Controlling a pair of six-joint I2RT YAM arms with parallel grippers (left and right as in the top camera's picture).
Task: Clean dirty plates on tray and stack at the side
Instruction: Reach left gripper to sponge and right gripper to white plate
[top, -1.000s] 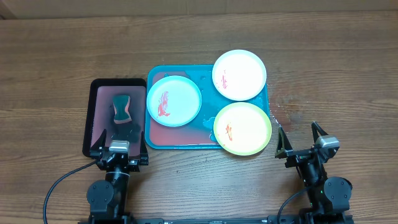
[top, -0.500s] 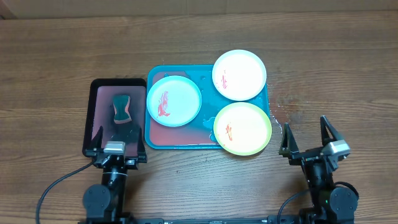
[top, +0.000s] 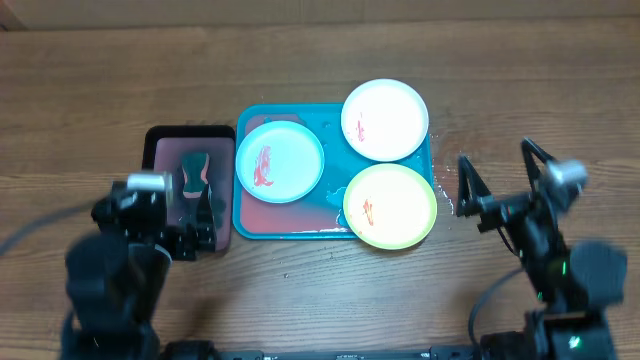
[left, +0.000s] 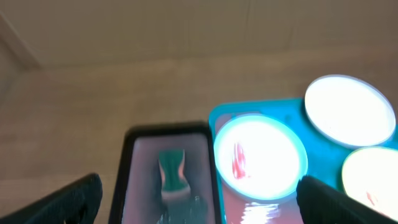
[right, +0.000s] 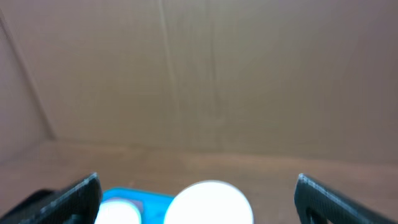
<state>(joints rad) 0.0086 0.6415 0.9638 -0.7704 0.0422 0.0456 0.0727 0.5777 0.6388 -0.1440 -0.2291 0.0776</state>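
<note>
Plates, three of them, lie flat on the teal tray (top: 300, 236) at the middle of the wooden table (top: 100, 80). The light blue plate (top: 280, 161) is at its left. The white plate (top: 385, 120) and the yellow-green plate (top: 390, 206) overlap the rim at the far right and near right corners. From overhead each shows a red smear.

The tray's long axis runs left to right, with a pinkish wet film at its near left. Just left sits a black tray (top: 160, 150), long axis near to far, with a dark sponge (top: 194, 172) lying the same way.

The left wrist view, blurred, shows the sponge, the blue plate and parts of the other two. The right wrist view catches only parts of the white and light blue plates and a sliver of tray below a brown wall (right: 199, 74).

The left gripper (left: 199, 182) hangs over the black tray's near end, fingers spread wide and released. The right gripper (top: 494, 152) hovers right of the tray, likewise spread and grasping nothing.
</note>
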